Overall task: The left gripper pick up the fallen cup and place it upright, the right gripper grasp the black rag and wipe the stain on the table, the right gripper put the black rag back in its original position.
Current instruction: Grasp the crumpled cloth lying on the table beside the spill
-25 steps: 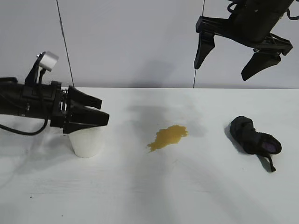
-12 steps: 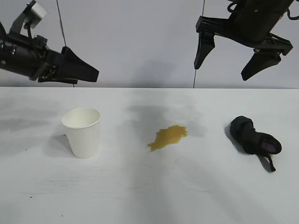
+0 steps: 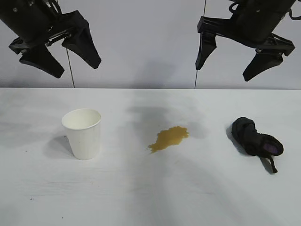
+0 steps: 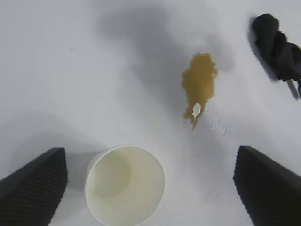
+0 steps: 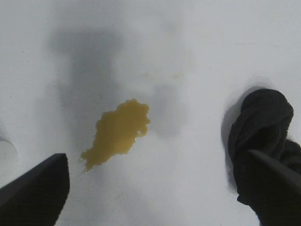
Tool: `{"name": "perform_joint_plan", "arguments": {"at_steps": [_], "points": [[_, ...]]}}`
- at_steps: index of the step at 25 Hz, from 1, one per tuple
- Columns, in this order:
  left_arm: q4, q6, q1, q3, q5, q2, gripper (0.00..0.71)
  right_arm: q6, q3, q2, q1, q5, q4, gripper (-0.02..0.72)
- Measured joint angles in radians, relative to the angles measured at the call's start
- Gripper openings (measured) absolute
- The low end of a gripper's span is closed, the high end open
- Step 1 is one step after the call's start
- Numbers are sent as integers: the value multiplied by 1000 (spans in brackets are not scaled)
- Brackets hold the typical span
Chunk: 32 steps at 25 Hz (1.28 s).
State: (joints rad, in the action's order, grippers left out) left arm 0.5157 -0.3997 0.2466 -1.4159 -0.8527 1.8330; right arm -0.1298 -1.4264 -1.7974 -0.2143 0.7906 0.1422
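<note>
cup (image 3: 83, 133) upright at table (image 3: 150, 197) left, stain (image 3: 169, 138) in the middle, rag (image 3: 254, 137) at right

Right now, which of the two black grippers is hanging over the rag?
The right gripper, the one with narrower fingers on a wide crossbar; the lumpy black cloth rag lies below it, while the left gripper hangs above the white paper cup.
</note>
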Motion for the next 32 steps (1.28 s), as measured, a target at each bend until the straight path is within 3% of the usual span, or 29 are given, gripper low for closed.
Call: {"name": "perform_joint_plan", "arguments": {"at_steps": [6,22,32], "points": [[3,31,3,-1,-59,0,693,0,0,0,0,0,-10,694],[52,40,3,-1,-59,0,694,-1,0,-25,0,60,-89,694],[52,99,3,-1,-36,0,694,-57,0,-166,0,74,-173,683]]}}
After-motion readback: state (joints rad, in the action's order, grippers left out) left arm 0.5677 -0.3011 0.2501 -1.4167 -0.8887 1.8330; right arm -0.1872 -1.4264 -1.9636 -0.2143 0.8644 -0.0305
